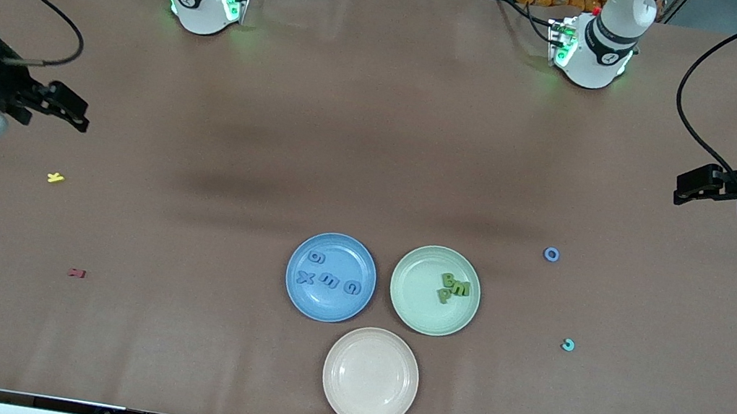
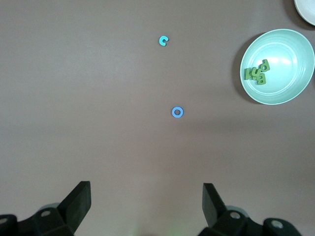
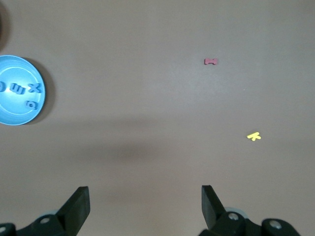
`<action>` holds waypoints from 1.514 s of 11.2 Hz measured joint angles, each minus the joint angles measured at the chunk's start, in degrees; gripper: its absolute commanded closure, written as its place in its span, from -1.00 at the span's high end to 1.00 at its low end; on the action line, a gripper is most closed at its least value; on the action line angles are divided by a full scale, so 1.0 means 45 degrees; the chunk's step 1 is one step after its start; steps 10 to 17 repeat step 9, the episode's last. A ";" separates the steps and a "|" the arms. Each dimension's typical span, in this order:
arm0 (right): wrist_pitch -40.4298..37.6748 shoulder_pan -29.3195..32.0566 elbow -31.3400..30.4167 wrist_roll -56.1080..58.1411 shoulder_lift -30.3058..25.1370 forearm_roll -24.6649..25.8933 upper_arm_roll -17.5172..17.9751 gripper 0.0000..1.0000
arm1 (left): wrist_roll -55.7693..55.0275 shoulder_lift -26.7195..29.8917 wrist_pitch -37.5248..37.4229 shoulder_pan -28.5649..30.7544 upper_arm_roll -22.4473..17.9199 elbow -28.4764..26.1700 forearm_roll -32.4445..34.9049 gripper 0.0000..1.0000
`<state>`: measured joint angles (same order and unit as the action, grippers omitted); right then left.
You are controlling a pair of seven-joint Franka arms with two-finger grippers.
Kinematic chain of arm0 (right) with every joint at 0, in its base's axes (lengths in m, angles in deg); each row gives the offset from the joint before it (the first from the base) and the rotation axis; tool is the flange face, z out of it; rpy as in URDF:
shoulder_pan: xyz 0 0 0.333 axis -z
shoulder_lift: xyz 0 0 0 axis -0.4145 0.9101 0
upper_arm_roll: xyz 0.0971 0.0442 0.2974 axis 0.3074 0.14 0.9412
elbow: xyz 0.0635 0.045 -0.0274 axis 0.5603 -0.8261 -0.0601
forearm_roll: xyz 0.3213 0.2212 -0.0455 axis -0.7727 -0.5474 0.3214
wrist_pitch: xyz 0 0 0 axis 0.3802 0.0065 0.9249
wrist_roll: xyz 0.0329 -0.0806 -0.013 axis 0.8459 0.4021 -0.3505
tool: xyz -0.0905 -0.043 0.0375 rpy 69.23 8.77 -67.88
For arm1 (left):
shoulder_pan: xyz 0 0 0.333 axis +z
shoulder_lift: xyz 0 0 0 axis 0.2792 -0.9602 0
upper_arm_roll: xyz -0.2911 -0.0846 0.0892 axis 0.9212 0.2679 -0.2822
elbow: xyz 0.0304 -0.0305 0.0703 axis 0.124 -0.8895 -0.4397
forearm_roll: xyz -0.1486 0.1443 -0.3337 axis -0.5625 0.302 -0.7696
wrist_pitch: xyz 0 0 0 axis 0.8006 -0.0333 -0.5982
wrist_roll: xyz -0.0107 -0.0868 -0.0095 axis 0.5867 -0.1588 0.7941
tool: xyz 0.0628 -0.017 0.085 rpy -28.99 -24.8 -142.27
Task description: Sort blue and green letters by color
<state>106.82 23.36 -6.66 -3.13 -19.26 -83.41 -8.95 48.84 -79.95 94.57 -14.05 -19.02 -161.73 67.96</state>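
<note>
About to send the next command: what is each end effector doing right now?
Left end effector: open, holding nothing, over bare table at the left arm's end.
Right end effector: open, holding nothing, over bare table at the right arm's end.

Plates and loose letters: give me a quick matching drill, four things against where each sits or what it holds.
Things:
1. blue plate
2. green plate
3. pink plate
4. blue O

States:
A. bare, nearest the front camera
B. loose on the table toward the left arm's end
C. holds four blue letters
D. holds green letters in a small heap

Pairs: 1-C, 2-D, 3-A, 4-B
</note>
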 measured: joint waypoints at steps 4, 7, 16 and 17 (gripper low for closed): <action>-0.1450 0.0049 0.1524 0.1040 -0.0082 0.0213 -0.0010 1.00 | 0.0000 -0.0031 0.0003 0.0000 0.0005 -0.0012 -0.0050 1.00; -0.1478 0.0115 0.1783 0.1377 -0.0091 0.0995 -0.0041 1.00 | 0.0000 -0.0058 0.0019 -0.0001 0.0015 -0.0018 -0.0201 1.00; -0.1477 0.0153 0.1792 0.1436 -0.0091 0.1035 -0.0043 1.00 | 0.0000 -0.0060 0.0025 -0.0006 0.0029 -0.0018 -0.0204 1.00; -0.1477 0.0153 0.1792 0.1436 -0.0091 0.1035 -0.0043 1.00 | 0.0000 -0.0060 0.0025 -0.0006 0.0029 -0.0018 -0.0204 1.00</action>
